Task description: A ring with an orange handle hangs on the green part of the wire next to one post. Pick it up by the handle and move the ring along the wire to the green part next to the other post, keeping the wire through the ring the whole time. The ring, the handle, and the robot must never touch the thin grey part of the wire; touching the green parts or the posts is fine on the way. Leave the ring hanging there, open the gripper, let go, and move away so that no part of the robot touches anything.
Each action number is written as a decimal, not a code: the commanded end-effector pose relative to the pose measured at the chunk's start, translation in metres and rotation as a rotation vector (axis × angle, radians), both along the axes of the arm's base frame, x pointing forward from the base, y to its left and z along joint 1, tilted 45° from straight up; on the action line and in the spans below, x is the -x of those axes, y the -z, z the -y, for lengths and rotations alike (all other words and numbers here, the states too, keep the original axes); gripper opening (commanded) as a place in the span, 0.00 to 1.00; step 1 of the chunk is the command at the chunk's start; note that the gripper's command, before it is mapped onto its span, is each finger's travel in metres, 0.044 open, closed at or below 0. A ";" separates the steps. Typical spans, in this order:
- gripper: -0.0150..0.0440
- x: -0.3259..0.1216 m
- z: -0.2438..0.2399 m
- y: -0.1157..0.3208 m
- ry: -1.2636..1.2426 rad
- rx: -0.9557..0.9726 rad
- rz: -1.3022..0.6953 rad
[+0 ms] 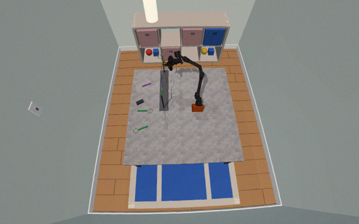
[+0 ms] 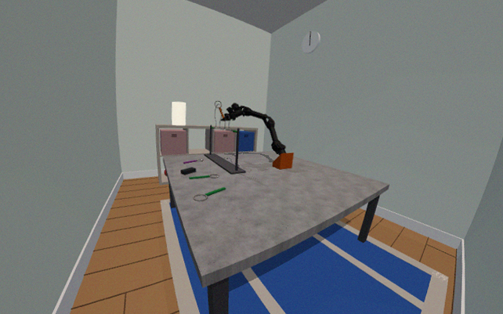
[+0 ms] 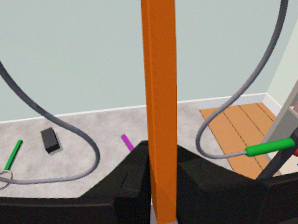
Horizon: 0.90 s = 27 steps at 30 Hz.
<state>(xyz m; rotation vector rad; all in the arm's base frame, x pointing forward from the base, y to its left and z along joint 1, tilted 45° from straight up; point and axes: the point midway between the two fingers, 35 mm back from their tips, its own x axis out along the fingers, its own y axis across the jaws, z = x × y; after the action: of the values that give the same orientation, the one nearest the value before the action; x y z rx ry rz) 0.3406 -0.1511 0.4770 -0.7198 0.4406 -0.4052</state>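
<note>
- The pincer point(image 1: 166, 64) point(image 2: 223, 118) point(image 3: 154, 147) is clamped on the orange handle point(image 1: 164, 60) point(image 2: 222, 112) point(image 3: 162, 100), near its lower end.
- The ring point(image 1: 160, 56) point(image 2: 218, 104) is held high above the post point(image 1: 163, 67) point(image 2: 210, 141) nearer the shelf; it is out of the wrist view.
- From the pincer, the ring lies upward and outward, away from the arm's base. Whether the wire point(image 2: 215, 117) point(image 3: 92, 142) is clear of its rim cannot be told.
- The handle's long axis is tilted, its ring end uppermost; in the wrist view it is seen upright between two grey bends.
- For the coming move, the ring should probably be turned square to the wire as the bend is followed; otherwise grey could be brushed by rim or handle.
</note>
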 end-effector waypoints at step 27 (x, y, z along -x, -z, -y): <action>0.00 0.002 0.008 -0.013 0.007 0.389 -0.050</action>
<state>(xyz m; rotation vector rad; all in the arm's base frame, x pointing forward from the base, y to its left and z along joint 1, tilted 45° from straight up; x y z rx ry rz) 0.3398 -0.1586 0.4866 -1.0612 0.4227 -0.4734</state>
